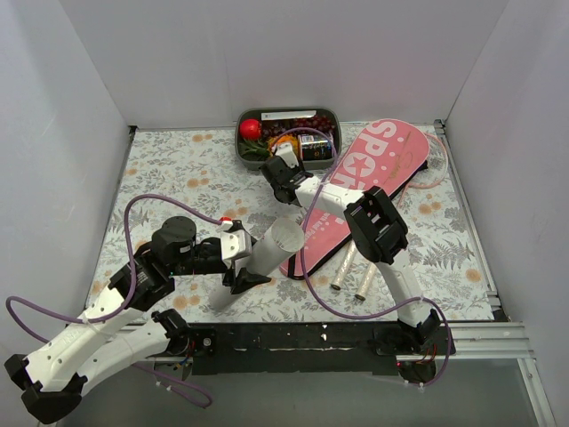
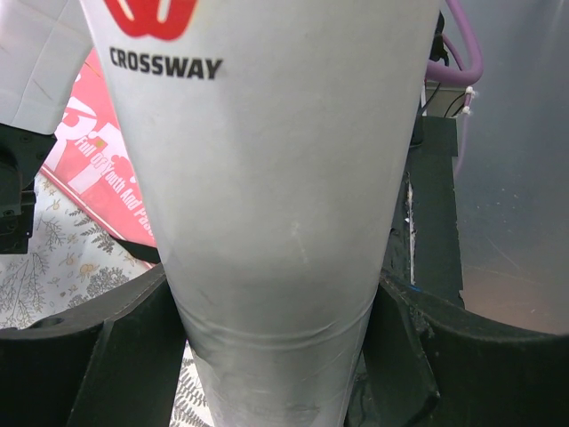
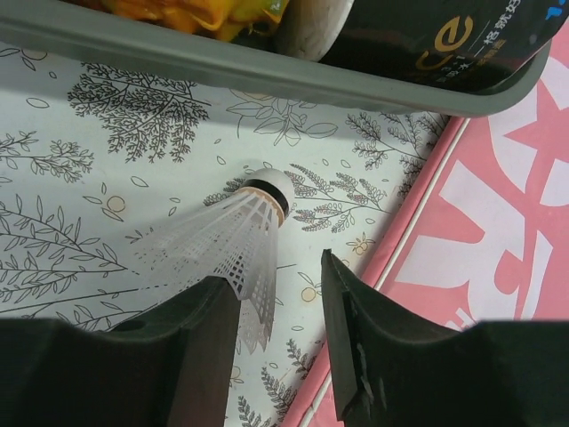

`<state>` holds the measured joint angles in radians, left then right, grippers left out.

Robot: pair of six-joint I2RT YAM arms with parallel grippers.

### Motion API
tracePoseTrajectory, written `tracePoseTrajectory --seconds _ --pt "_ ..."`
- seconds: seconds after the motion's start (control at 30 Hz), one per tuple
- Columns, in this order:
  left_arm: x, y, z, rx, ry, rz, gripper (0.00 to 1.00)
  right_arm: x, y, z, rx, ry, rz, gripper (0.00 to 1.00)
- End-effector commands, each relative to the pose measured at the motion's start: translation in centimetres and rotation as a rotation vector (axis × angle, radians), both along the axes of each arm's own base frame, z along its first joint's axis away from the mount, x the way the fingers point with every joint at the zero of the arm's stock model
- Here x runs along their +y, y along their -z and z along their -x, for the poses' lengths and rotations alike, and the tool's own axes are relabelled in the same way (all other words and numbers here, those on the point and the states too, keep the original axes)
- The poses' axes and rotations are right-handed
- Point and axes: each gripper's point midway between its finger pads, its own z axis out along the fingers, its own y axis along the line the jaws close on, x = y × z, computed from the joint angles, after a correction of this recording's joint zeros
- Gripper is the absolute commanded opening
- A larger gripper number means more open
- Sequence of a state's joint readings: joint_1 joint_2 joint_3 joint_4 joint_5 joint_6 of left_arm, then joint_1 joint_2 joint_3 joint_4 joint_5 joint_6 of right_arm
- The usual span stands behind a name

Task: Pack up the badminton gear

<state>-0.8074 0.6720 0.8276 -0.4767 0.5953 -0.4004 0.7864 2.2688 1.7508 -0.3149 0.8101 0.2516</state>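
Black left fingers (image 2: pixel 280 311) fill the bottom of their own wrist view, pressed on either side of the white tube (image 2: pixel 276 178), which they hold. Only this view shows the tube's black CROSSWAY print and red logo, with a strip of the pink bag (image 2: pixel 98 169) behind it. From above, the tube (image 1: pixel 262 258) leans over the near middle of the floral desk (image 1: pixel 178 169), open end up and towards the bag (image 1: pixel 373 169). The bag lies slantwise on the right half. Two pale handles of the rackets (image 1: pixel 344 269) rest side by side just beside its near end.

The right wrist view alone shows a white shuttlecock (image 3: pixel 240 240) lying on the desk (image 3: pixel 107 178), between the grey tray (image 3: pixel 267 76) and the bag's edge (image 3: pixel 498 267). Right fingers (image 3: pixel 274 285) stand half apart, the skirt's tip reaching into the gap against one finger and clear of the other, so nothing is gripped. From above, these fingers (image 1: pixel 284 194) hide the shuttlecock, hanging low just in front of the tray (image 1: pixel 242 147), which holds a red ball (image 1: pixel 250 129)
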Motion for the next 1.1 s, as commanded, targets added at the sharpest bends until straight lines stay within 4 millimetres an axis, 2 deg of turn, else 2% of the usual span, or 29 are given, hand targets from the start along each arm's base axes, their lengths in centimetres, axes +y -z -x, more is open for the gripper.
tracePoseTrajectory --seconds 0.0,0.17,0.27,0.3,0.37,0.4,0.43,0.5,0.6,0.7,0.73,0.77,0.8,0.83,0.87,0.9,0.93,0.97,1.0,1.03,1.07 --pt "-0.2 -2.6 0.2 -0.053 0.016 0.060 0.00 1.2 -3.9 -1.7 -0.105 -0.026 -0.055 0.46" --pt "-0.3 -2.3 0.0 -0.052 0.012 0.052 0.00 1.9 -4.3 -2.3 -0.128 -0.058 -0.058 0.36" --pt "-0.3 -2.3 0.0 -0.056 0.012 0.050 0.00 2.1 -4.2 -2.5 -0.126 -0.075 -0.051 0.24" --pt "-0.3 -2.3 -0.1 -0.056 0.010 0.050 0.00 2.1 -4.2 -2.5 -0.125 -0.076 -0.050 0.14" --pt "-0.3 -2.1 -0.2 -0.054 0.009 0.045 0.00 2.0 -4.6 -2.5 -0.131 -0.075 -0.052 0.03" --pt "-0.4 -2.2 -0.2 -0.055 0.009 0.045 0.00 1.7 -4.3 -2.3 -0.128 -0.075 -0.049 0.01" --pt "-0.4 -2.2 -0.2 -0.055 0.009 0.045 0.00 1.6 -5.3 -2.2 -0.144 -0.077 -0.059 0.01" --pt "-0.4 -2.1 -0.4 -0.052 0.005 0.039 0.00 1.3 -6.0 -1.8 -0.151 -0.088 -0.064 0.01" --pt "-0.5 -1.9 -0.5 -0.043 0.001 0.035 0.00 0.1 -7.9 -0.2 -0.164 -0.095 -0.087 0.01" --pt "-0.5 -2.0 -0.8 -0.040 -0.016 0.032 0.00 -2.2 -9.8 2.2 -0.169 -0.085 -0.118 0.01" --pt "-0.5 -2.1 -0.9 -0.040 -0.018 0.034 0.00 -2.9 -12.2 3.0 -0.198 -0.084 -0.164 0.01" --pt "-0.6 -2.1 -0.9 -0.040 -0.018 0.034 0.00 -4.1 -11.1 4.4 -0.159 -0.086 -0.159 0.01" --pt "-0.6 -2.1 -0.9 -0.039 -0.018 0.033 0.00 -4.2 -11.4 5.1 -0.146 -0.095 -0.221 0.01" --pt "-0.6 -2.1 -1.0 -0.040 -0.023 0.032 0.00 -4.8 -14.2 6.2 -0.184 -0.108 -0.282 0.01" --pt "-0.6 -2.0 -1.2 -0.039 -0.030 0.029 0.00 -5.5 -13.3 7.4 -0.163 -0.118 -0.286 0.01" --pt "-0.6 -2.0 -1.3 -0.046 -0.034 0.028 0.00 -5.6 -14.0 8.2 -0.161 -0.143 -0.318 0.01" --pt "-0.6 -1.8 -1.4 -0.040 -0.038 0.022 0.00 -6.3 -16.3 9.3 -0.197 -0.159 -0.362 0.01" --pt "-0.7 -1.8 -1.5 -0.039 -0.040 0.021 0.00 -6.7 -17.2 10.0 -0.206 -0.173 -0.383 0.01" --pt "-0.7 -1.7 -1.6 -0.038 -0.042 0.021 0.00 -6.8 -17.1 10.9 -0.182 -0.218 -0.400 0.01" --pt "-0.8 -1.7 -1.8 -0.044 -0.049 0.023 0.00 -7.1 -19.5 12.0 -0.216 -0.260 -0.455 0.01" --pt "-0.9 -1.5 -1.9 -0.043 -0.053 0.018 0.00 -7.2 -20.4 12.7 -0.216 -0.289 -0.484 0.01"
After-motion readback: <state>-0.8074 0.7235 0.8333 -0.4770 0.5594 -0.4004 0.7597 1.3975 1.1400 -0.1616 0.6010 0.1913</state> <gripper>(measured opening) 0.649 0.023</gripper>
